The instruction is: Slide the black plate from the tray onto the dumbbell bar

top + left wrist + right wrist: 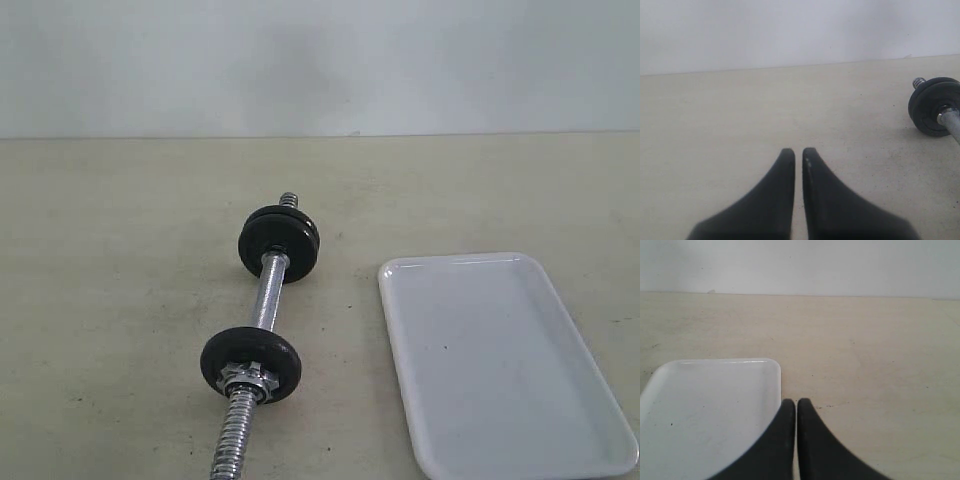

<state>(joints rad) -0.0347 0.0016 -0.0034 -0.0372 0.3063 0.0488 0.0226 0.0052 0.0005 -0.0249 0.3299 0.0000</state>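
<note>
The dumbbell bar (267, 297) lies flat on the beige table (120, 300), a little left of the middle in the exterior view, with one end pointing toward the pale wall (320, 60) and the other toward the camera. Its middle part is smooth bright chrome, and both ends show a coarse thread. Two matte black discs are on it. The far black plate (292, 238) stands upright near the far end of the bar; its edge looks double, so it may be two discs pressed together, but I cannot tell this surely. The near black plate (222, 356) also stands upright on the bar, round with a raised rim, and a chrome nut (248, 378) sits against its face on the side of the camera. Which of these discs is the one of the task, I cannot tell. The tray (500, 360) lies to the right of the bar, apart from it; it is white, glossy and rectangular, with rounded corners and a low rim. The left gripper (798, 150) is clenched on nothing above bare table, the far plate (932, 107) well to its side. The right gripper (793, 401) is clenched too, holding nothing, high above the table.
</note>
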